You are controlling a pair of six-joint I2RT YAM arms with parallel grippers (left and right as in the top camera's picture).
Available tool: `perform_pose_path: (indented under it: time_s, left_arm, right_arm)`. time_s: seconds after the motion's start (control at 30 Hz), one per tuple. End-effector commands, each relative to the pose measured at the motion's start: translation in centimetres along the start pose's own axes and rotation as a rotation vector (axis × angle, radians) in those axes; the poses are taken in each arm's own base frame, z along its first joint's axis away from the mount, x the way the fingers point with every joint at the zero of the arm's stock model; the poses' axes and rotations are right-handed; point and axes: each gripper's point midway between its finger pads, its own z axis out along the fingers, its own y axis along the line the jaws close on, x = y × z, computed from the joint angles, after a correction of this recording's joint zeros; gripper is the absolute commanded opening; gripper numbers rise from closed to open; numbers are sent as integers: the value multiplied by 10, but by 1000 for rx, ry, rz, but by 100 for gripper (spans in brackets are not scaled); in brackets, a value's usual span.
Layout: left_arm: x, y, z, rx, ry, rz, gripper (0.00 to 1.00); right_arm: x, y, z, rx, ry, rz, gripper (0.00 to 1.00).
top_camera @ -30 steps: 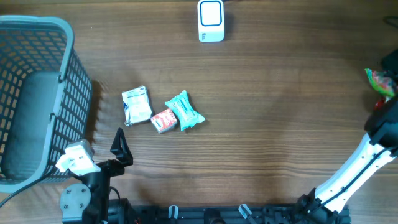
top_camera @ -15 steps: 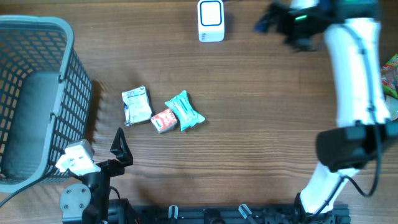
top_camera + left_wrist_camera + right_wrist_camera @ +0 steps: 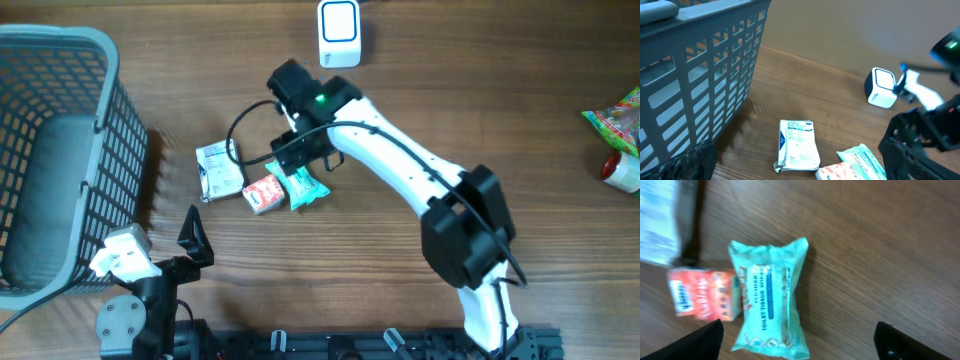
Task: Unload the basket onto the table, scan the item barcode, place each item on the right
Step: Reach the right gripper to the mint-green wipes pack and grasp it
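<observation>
3 packets (image 3: pixel 262 193) lie on table (image 3: pixel 450 120) beside basket (image 3: pixel 100 45).

- A grey mesh basket (image 3: pixel 60 38) stands on the left side of the wooden table (image 3: pixel 480 120).
- A green packet (image 3: pixel 618 118) lies at the right edge.
- A red-and-white object (image 3: pixel 622 172) sits just beside it.

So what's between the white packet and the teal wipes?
The red box lies between packet and wipes, clearest in the overhead view.

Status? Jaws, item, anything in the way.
Left gripper by the basket, jaws open. Right gripper above the wipes pack, jaws open, nothing held. Red box touches the pack; scanner at the far edge.
</observation>
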Motion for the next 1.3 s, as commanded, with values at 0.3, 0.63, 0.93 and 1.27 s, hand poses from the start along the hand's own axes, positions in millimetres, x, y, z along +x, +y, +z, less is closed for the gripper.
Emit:
perform_pose_path:
  time_s: [0.3, 0.63, 0.93, 1.27]
  left_arm:
    - [2, -1, 1, 9, 1, -4, 100]
    - [2, -1, 1, 9, 1, -4, 100]
    - [2, -1, 1, 9, 1, -4, 100]
    - [2, -1, 1, 9, 1, -4, 100]
  right_arm:
    - [7, 11, 36, 110, 29, -75, 89]
    - [26, 22, 57, 117, 105, -95, 85]
    - [31, 3, 69, 316, 99, -58, 24]
    - [43, 78, -29, -436, 302, -58, 4]
